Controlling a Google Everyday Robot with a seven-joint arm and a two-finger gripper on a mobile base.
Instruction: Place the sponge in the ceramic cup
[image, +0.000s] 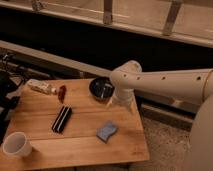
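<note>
The blue sponge (107, 131) lies flat on the wooden table (75, 145), right of centre near the front. The white ceramic cup (16, 144) lies on its side at the table's front left corner, far from the sponge. My white arm reaches in from the right, and its gripper (116, 102) hangs over the table's back right part, just behind the sponge and beside a black bowl. The gripper touches neither the sponge nor the cup.
A black bowl (101, 87) sits at the back of the table, close to the gripper. A long black bar (61, 119) lies mid-table between sponge and cup. A bottle (41, 87) lies on its side at back left beside a small red item (62, 93). A ledge runs behind.
</note>
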